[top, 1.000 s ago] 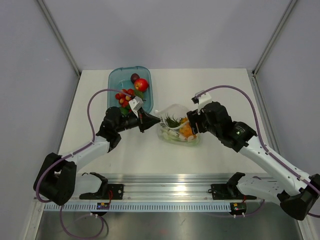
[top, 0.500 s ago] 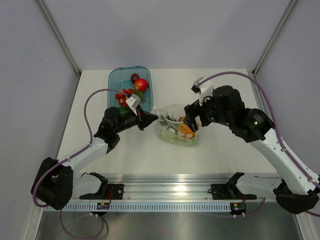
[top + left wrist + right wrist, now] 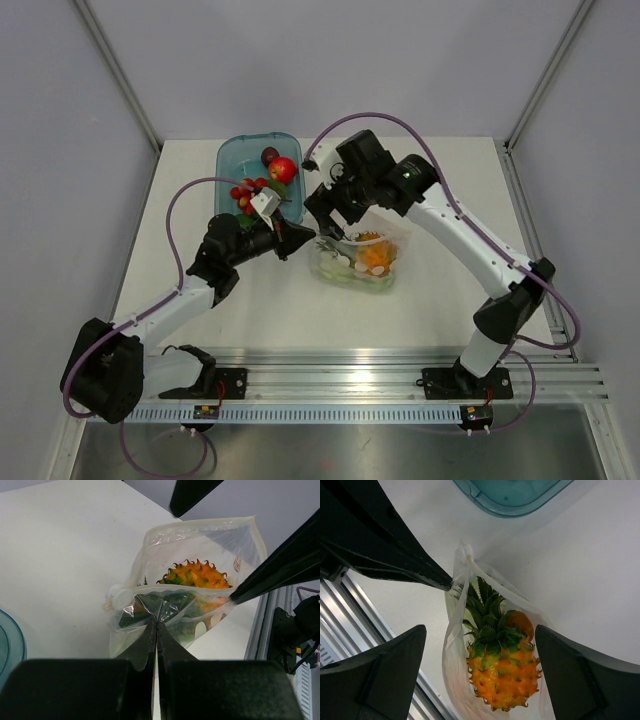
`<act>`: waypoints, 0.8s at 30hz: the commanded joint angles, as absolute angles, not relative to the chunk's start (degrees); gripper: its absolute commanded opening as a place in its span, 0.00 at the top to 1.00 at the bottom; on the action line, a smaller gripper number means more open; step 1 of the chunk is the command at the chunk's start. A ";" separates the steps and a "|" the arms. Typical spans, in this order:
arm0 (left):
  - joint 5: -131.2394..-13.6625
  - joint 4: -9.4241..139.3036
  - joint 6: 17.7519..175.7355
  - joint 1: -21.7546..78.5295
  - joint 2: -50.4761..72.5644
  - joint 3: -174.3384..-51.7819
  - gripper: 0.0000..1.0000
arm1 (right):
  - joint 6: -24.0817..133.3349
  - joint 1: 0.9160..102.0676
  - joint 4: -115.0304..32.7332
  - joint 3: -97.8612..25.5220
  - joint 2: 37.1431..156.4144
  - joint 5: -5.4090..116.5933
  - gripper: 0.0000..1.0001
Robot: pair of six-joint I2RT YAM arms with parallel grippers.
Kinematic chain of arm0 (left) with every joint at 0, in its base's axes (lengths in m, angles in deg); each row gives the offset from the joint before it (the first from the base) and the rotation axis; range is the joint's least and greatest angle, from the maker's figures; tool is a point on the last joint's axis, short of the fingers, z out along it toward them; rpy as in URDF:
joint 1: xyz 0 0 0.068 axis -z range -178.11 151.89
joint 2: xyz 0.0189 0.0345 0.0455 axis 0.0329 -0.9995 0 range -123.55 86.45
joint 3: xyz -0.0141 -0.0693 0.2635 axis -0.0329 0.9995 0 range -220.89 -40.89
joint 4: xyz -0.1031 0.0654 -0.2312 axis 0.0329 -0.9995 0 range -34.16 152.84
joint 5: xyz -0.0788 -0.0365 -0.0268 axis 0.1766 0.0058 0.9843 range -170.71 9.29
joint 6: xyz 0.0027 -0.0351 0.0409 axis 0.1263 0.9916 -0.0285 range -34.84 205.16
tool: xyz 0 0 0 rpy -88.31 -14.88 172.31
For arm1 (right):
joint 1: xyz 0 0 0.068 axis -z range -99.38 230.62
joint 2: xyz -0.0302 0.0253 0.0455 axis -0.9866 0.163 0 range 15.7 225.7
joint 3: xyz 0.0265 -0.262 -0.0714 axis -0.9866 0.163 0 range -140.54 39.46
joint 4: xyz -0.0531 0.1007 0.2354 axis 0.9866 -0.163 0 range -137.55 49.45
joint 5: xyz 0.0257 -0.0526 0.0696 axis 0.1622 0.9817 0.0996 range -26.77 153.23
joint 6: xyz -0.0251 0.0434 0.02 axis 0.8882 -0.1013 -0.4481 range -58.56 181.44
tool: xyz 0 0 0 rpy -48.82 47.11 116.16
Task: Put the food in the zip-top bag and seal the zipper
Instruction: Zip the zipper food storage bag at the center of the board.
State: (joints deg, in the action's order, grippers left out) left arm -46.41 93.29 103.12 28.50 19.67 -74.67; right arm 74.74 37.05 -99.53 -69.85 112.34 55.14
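While the zip-top bag (image 3: pixel 362 268) lies on the table (image 3: pixel 440 300) near the blue tray (image 3: pixel 228 160), orange bumpy fruit (image 3: pixel 502 680) inside, the left hand (image 3: pixel 308 240) is pinched tight on its mouth edge, arm stretched low. The right arm arches high and its hand (image 3: pixel 333 225) hovers over the bag, spread wide and gripping nothing.

White table (image 3: pixel 440 300) between pale grey walls (image 3: pixel 340 60), metal rail (image 3: pixel 350 365) along its near edge
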 commanded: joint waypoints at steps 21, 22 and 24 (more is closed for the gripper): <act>-42.39 93.69 97.56 28.78 22.03 -77.19 1.00 | 82.62 38.25 -103.57 -80.77 124.76 45.13 0.21; -42.39 93.69 97.47 28.87 22.03 -77.28 1.00 | 82.45 38.17 -103.74 -80.68 125.03 45.04 0.26; -42.13 93.33 97.21 28.78 22.11 -77.45 1.00 | 81.66 38.17 -103.66 -80.24 124.86 45.74 0.39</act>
State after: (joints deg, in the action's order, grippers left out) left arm -43.54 91.39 98.57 28.61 20.41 -75.06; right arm 82.15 37.68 -103.47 -78.55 124.67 46.68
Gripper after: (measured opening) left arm 0.002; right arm 0.655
